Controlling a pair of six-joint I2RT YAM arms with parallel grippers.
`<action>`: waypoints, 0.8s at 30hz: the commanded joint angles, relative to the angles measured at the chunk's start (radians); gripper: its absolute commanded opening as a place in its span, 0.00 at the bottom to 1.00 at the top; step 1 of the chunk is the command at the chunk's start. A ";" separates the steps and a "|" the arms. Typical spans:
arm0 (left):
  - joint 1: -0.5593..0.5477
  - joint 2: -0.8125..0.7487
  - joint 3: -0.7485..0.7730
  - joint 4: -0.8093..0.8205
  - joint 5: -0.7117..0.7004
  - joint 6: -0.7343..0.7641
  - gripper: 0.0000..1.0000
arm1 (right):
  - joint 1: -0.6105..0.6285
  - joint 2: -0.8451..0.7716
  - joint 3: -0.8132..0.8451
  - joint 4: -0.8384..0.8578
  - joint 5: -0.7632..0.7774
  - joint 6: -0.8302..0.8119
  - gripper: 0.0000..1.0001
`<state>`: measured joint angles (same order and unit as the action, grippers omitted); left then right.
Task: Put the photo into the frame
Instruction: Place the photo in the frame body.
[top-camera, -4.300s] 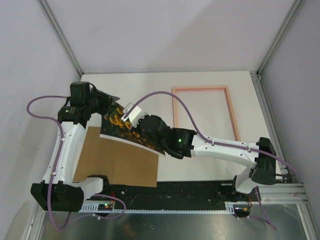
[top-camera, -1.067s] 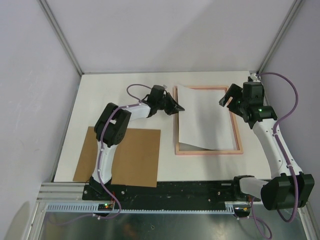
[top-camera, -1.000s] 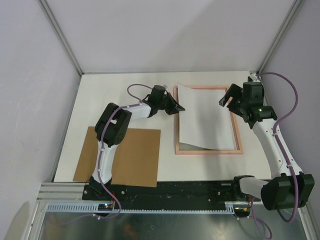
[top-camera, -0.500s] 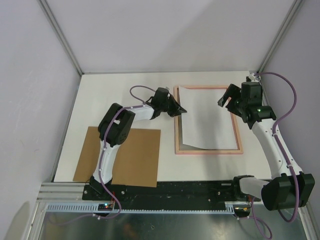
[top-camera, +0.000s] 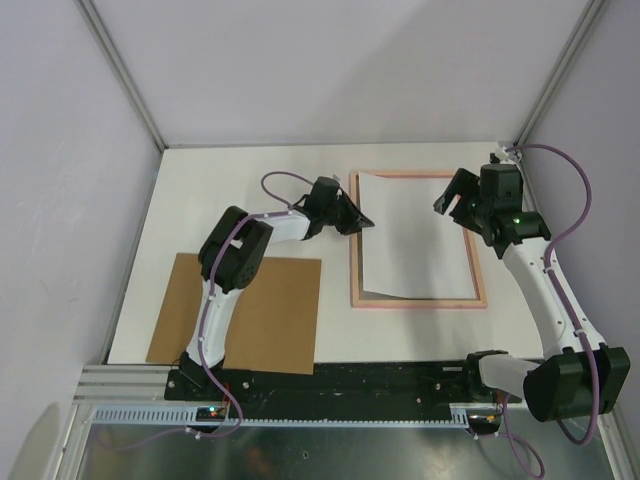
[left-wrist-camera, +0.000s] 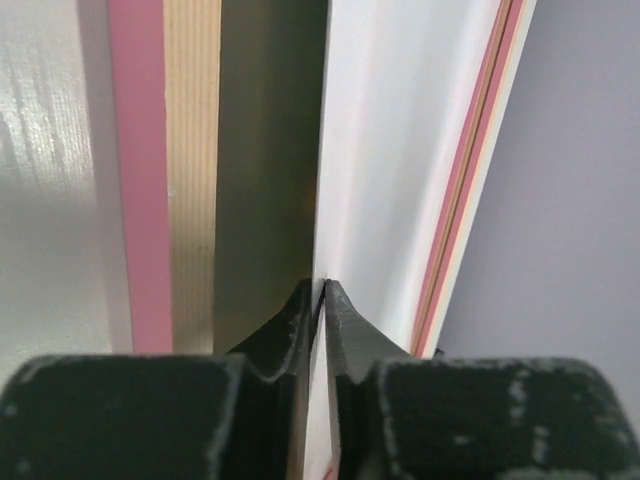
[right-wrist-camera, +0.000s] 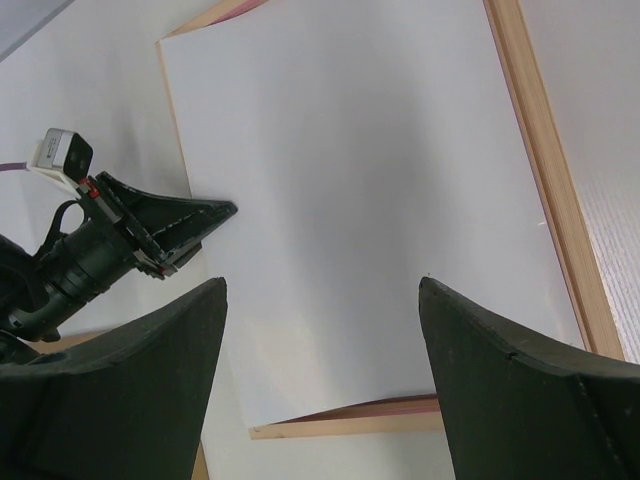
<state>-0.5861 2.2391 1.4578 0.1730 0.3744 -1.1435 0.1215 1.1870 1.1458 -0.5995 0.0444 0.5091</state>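
The photo (top-camera: 415, 235) lies white back up inside the frame (top-camera: 478, 270), whose pale wood back faces up on the table's right half. My left gripper (top-camera: 365, 222) lies low at the photo's left edge. In the left wrist view its jaws (left-wrist-camera: 322, 285) stand shut on that thin white edge (left-wrist-camera: 400, 150), beside the frame's pink and wood rail (left-wrist-camera: 140, 170). My right gripper (top-camera: 450, 212) hovers open above the frame's far right corner. In its own view the wide-apart fingers (right-wrist-camera: 323, 281) hold nothing over the photo (right-wrist-camera: 350, 200).
A plain brown backing board (top-camera: 240, 315) lies flat at the near left of the table, beside the left arm's base. The frame's near rail (right-wrist-camera: 340, 420) shows past the photo's near edge. Metal posts and grey walls close in the table.
The photo's left edge has sunk lower and flatter into the frame. The left gripper has come down with it. The right gripper has moved far to the right and opened wide.
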 joint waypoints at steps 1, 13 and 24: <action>-0.013 -0.030 0.040 -0.023 -0.031 0.071 0.18 | 0.013 -0.030 0.005 0.014 0.019 0.010 0.82; -0.001 -0.143 0.044 -0.224 -0.134 0.240 0.61 | 0.047 -0.031 0.004 0.020 0.044 0.017 0.82; 0.009 -0.193 0.073 -0.431 -0.294 0.403 0.53 | 0.066 -0.023 0.005 0.025 0.060 0.017 0.82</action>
<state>-0.5819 2.1002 1.4857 -0.1627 0.1711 -0.8387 0.1802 1.1831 1.1458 -0.5999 0.0788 0.5201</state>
